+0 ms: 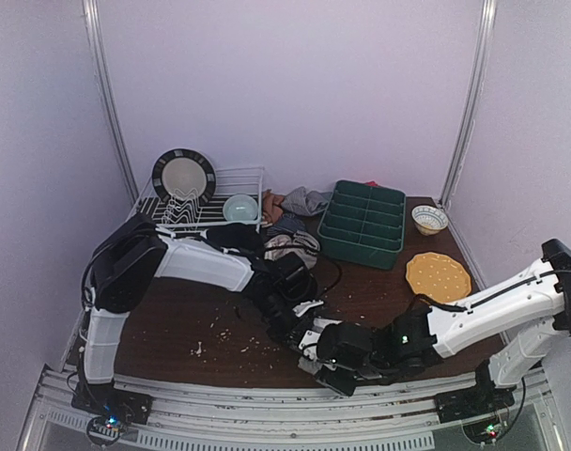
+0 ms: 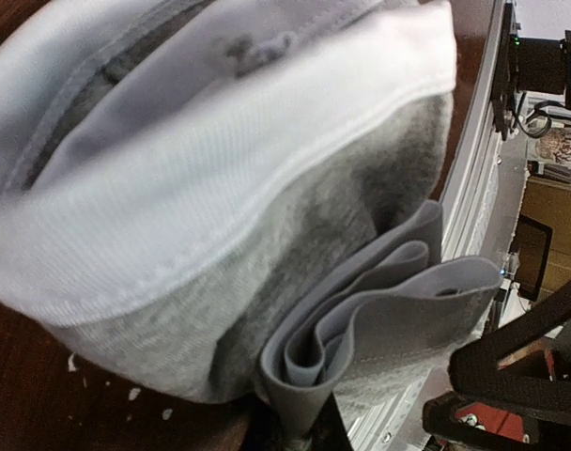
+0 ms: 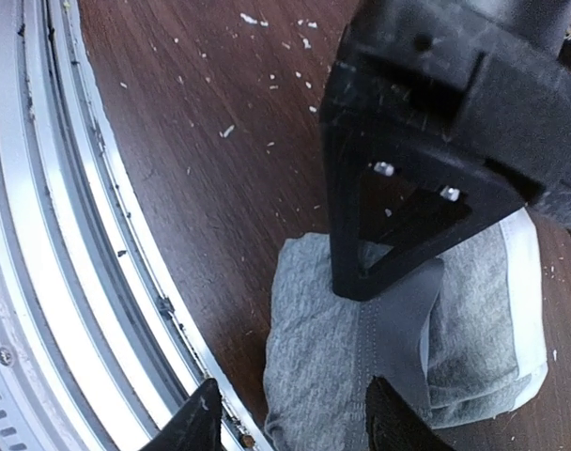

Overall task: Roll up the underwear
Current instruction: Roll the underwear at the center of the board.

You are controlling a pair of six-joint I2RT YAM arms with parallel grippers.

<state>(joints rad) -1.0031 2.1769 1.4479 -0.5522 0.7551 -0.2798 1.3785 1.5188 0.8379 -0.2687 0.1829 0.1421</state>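
- Right wrist cam gives the best look: the grey underwear is lying in a loose bundle on the dark wood table, right up against the metal rail at the near edge.
- The left gripper comes down on it from above. Its black fingers are pressed together to a point and are nipping a fold of the grey cloth about mid-bundle.
- The right gripper is about half open and has hold of nothing. One fingertip sits over the rail edge and the other over the cloth, so the near corner of the garment lies between them.
- Left wrist cam is pretty much all fabric: a white waistband across the top, heathered grey under it, and a smooth grey band folded into layers at the lower right.
- Top external cam shows both arms meeting front and centre over that garment, with pale crumbs scattered on the wood just left of them.
- The rest of the underwear is heaped at the back, between the white dish rack and the green divided tray.
- A yellow plate and a small patterned bowl sit off to the right, well apart from the grey one.
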